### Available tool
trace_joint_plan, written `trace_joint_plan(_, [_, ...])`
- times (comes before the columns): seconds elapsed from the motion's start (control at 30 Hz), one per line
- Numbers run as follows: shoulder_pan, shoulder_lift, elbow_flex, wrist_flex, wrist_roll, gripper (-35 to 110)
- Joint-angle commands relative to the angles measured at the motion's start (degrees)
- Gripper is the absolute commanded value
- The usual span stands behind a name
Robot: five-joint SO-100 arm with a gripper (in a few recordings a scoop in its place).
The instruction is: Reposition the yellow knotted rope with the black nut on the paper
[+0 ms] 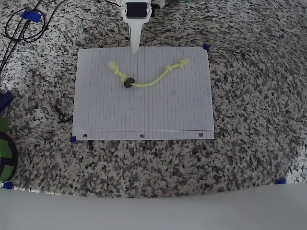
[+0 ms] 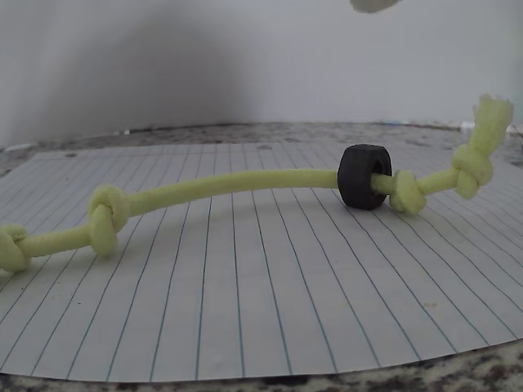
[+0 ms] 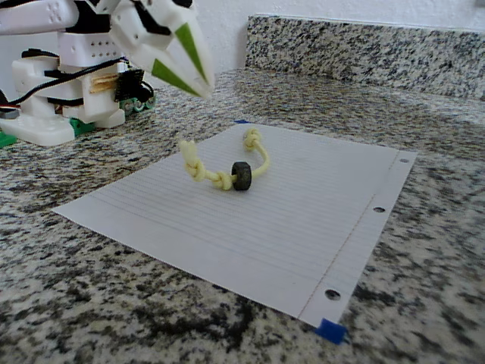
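The yellow knotted rope (image 1: 148, 82) lies in a shallow curve across the upper half of the paper (image 1: 144, 115), with knots near both ends. The black nut (image 1: 128, 83) is threaded on it close to the left knots in the overhead view. In the wrist view the rope (image 2: 237, 184) stretches across the lined paper (image 2: 270, 302), with the nut (image 2: 364, 176) towards the right. My gripper (image 1: 135, 48) hovers over the paper's top edge, a little above and apart from the rope's left end. In the fixed view my gripper (image 3: 203, 87) is raised over the rope (image 3: 220, 180) and nut (image 3: 241, 175), fingers together and holding nothing.
Granite counter surrounds the paper (image 3: 303, 220), with blue tape marks (image 1: 206, 47) at corners. Black cables (image 1: 19, 28) loop at the overhead view's top left, and a green object (image 1: 5, 153) sits at the left edge. The arm's base (image 3: 61, 98) and a backsplash (image 3: 364, 45) stand behind.
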Motion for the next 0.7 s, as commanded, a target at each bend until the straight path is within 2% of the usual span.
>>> trace_joint_plan(0.0, [0.00,1.93,0.00,0.26,-6.86,0])
trace_joint_plan(0.13, [-0.70,3.69,0.88,4.66,-11.87,0])
trace_joint_plan(0.43, [-0.88,7.03,5.62,11.78,-11.69,0])
trace_joint_plan(0.67, [-0.79,7.03,7.65,13.10,-11.34,0])
